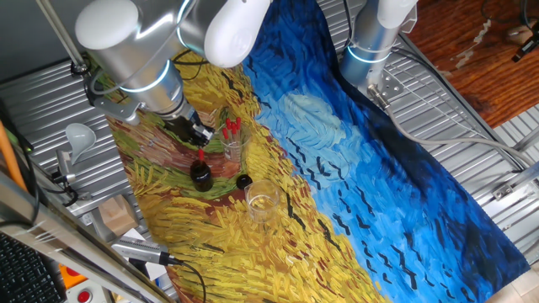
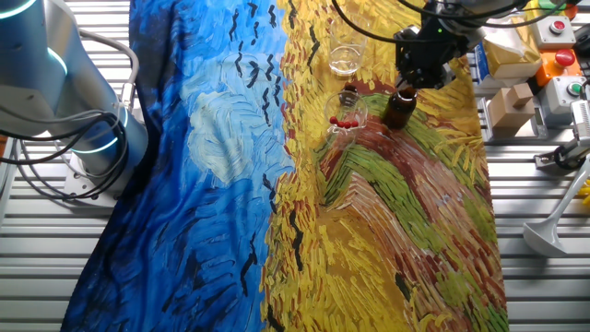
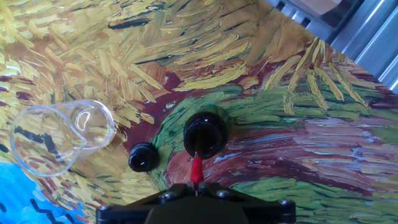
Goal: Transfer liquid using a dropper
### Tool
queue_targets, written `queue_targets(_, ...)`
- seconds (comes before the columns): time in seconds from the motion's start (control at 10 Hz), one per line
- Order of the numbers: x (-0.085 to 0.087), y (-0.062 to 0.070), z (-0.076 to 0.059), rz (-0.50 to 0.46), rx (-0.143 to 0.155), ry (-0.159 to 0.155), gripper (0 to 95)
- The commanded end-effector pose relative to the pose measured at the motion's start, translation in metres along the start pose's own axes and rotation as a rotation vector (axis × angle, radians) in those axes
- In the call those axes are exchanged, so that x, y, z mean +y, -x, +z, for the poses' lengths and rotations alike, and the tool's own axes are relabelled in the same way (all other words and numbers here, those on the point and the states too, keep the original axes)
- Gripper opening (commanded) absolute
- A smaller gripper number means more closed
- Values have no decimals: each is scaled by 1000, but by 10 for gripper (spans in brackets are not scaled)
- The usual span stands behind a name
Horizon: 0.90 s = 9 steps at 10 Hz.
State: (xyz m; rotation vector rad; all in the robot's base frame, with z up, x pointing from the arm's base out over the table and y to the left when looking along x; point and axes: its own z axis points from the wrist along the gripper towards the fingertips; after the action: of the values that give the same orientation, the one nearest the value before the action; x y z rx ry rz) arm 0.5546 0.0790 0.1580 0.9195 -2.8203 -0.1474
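Tool [image 3: 196,186] grips dropper [image 3: 196,169] over unlabelled bottle [image 3: 206,135].

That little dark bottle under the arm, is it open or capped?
Open. The dark glass bottle shows a bare mouth, and its small black cap lies beside it on the cloth.

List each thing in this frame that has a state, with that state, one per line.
Gripper: shut on the dropper.
Dropper: held upright, tip in the bottle mouth.
Bottle: upright, uncapped.
Bottle cap: off, lying on the cloth beside the bottle.
Empty glass: upright, nothing visible in it.
Glass of droppers: upright, holding red-bulbed spares.
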Motion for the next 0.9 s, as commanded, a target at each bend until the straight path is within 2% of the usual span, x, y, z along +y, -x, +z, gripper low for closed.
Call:
queue_targets(0.1,0,0,1,1,0,-1,0)
queue_targets(0.9,0,2,6,-1,-4,-2,0)
